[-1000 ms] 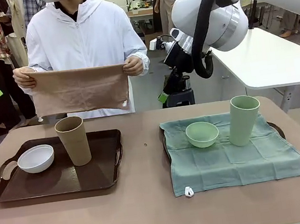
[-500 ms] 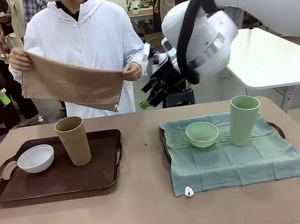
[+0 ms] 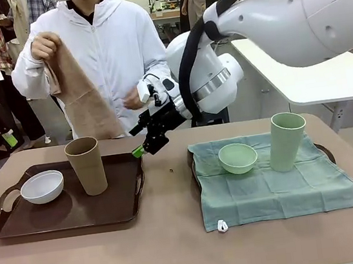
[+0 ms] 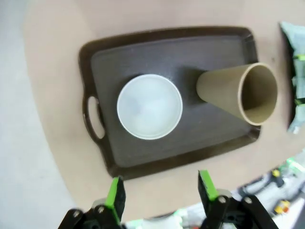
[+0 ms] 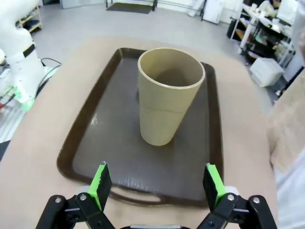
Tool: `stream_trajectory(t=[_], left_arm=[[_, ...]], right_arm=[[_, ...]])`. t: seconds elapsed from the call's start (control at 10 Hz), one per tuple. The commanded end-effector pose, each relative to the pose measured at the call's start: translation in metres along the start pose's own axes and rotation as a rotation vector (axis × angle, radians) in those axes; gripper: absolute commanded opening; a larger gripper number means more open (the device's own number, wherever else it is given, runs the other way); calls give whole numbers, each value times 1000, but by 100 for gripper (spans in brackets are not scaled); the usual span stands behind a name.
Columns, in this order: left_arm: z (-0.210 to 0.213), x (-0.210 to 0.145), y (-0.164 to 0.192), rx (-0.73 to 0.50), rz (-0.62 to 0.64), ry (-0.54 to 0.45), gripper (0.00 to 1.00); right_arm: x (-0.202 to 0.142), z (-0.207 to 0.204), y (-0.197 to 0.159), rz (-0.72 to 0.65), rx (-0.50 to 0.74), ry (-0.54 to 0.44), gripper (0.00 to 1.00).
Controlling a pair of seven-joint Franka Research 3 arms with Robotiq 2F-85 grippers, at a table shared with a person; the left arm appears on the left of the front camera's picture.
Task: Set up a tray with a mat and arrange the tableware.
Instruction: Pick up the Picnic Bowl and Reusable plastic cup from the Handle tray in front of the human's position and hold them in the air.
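**Front view:** right gripper (image 3: 144, 145), jaws apart and empty, hangs just beside the tan tumbler (image 3: 86, 165). The tumbler stands with the white bowl (image 3: 42, 187) on the bare brown tray (image 3: 70, 214). A person holds the tan mat (image 3: 81, 99). Mint bowl (image 3: 238, 158) and mint tumbler (image 3: 286, 141) sit on the green mat (image 3: 269, 191).

**Left wrist view:** left gripper (image 4: 160, 193), spread and holding nothing, looks down on the brown tray.

**Right wrist view:** tan tumbler straight ahead. Likely risk: a finger clipping its rim would topple it.
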State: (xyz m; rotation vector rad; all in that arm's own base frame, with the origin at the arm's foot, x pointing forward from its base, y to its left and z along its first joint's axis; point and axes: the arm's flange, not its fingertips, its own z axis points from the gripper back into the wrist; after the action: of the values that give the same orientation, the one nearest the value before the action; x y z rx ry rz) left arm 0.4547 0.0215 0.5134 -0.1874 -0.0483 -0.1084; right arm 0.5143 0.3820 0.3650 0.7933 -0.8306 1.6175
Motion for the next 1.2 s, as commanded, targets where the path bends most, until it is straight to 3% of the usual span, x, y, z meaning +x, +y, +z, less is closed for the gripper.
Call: stream_trajectory(t=[0.0, 0.1, 0.2, 0.5, 0.6, 0.8, 1.1], left_arm=[[-20, 5, 8, -14, -17, -3, 81], [-20, 3, 8, -30, -58, -33, 81], [-12, 3, 6, -1, 0, 2, 81], [-18, 5, 9, -3, -13, -1, 81], [-23, 11, 6, 62, -32, 0, 81], [-48, 24, 3, 136, -36, 3, 81], [-88, 25, 8, 224, 29, 60, 81]], right_arm=[[6, -12, -11, -74, 40, 37, 100], [11, -10, -5, -99, 30, 91, 100], [-1, -8, -2, -27, 17, 6, 100], [1, -12, -1, -55, 28, 33, 100], [-8, -16, -5, -88, 43, -33, 100], [-23, -40, -14, -95, 120, -114, 100], [-37, -81, -26, -10, 152, -137, 100]])
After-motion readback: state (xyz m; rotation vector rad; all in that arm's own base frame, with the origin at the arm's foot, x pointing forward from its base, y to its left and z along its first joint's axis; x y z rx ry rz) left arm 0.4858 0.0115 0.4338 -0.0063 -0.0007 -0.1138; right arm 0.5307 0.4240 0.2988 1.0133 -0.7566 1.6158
